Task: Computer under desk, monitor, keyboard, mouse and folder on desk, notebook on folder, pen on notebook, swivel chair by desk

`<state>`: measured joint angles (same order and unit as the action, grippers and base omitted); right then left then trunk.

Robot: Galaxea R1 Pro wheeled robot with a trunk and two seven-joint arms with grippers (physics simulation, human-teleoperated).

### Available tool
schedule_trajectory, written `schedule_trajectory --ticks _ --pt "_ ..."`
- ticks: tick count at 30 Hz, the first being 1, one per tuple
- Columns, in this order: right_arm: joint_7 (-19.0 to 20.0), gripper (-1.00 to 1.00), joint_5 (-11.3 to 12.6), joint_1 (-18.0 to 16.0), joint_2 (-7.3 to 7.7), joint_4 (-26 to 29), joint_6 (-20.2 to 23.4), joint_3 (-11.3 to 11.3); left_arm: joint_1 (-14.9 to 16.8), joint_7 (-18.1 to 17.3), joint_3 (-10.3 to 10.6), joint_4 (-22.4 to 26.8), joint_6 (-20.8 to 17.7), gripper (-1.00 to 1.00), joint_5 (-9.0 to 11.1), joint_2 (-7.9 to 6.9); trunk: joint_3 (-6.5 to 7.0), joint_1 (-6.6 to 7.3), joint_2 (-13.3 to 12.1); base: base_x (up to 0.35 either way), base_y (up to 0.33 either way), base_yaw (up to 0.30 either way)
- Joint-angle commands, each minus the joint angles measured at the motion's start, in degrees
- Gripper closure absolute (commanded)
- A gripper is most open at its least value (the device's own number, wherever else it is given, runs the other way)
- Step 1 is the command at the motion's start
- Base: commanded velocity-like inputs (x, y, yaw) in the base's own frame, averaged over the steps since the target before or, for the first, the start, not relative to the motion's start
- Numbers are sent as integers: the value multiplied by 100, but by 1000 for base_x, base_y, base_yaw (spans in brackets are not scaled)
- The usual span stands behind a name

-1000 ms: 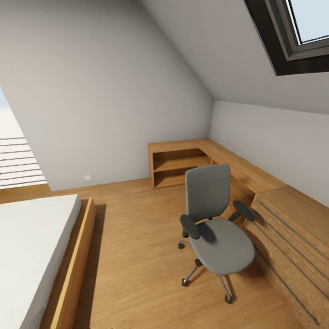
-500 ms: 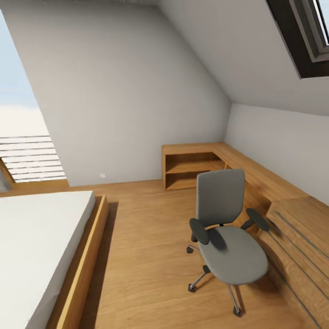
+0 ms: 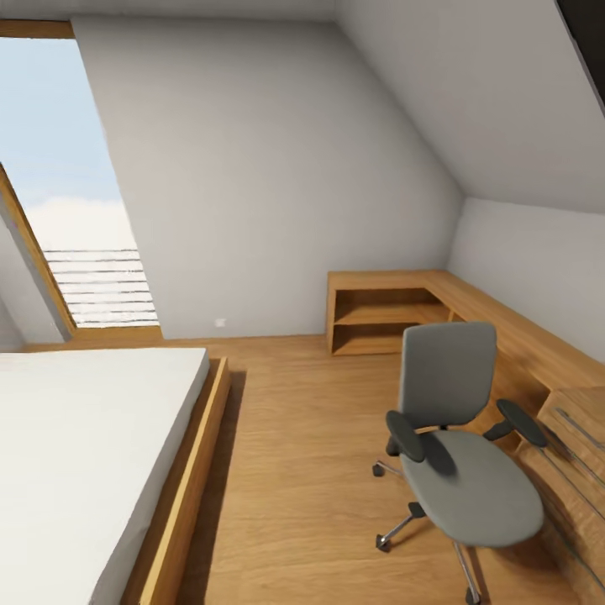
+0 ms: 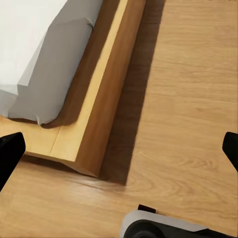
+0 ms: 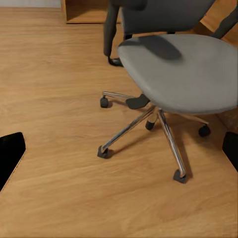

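The swivel chair [image 3: 458,437] stands on the wood floor at the right, close to the low wooden cabinets, with its grey seat bare and its back upright. The right wrist view looks at the chair's seat [image 5: 183,69] and chrome star base [image 5: 148,121] from close by. My right gripper [image 5: 119,151] is open, its black fingertips [image 5: 10,156] wide apart above the floor, short of the chair. My left gripper [image 4: 119,153] is open too, hanging over the floor by the bed frame. The desk, computer, monitor, keyboard, mouse, folder, notebook and pen are out of view.
A bed with a white mattress [image 3: 76,454] and wooden frame [image 3: 189,496] takes up the left. Low light-wood cabinets [image 3: 378,315] run along the far right wall to a drawer front [image 3: 580,454]. A tall window [image 3: 67,193] is far left. Open floor lies between bed and chair.
The head camera has swung left: the whole picture slid right, the skylight mostly left the frame and the tall window came in. The chair keeps its place by the cabinets.
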<state>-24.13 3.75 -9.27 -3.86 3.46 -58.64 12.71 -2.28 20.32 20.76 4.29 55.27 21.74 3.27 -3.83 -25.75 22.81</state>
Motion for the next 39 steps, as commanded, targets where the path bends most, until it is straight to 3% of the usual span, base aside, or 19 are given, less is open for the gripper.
schedule_trajectory --ticks 1,12,39 --pt "-21 -100 38 -5 1 -4 -16 50 -1 33 48 11 7 -100 32 -1 -4 -4 11 0 73 190" --pt "-20 -100 38 -6 11 -4 -8 56 -1 33 46 11 3 -100 32 -1 75 -4 11 52 19 189" --pt "23 -100 38 -5 43 -4 54 48 -1 42 51 11 12 -100 23 9 91 -4 11 319 49 16"
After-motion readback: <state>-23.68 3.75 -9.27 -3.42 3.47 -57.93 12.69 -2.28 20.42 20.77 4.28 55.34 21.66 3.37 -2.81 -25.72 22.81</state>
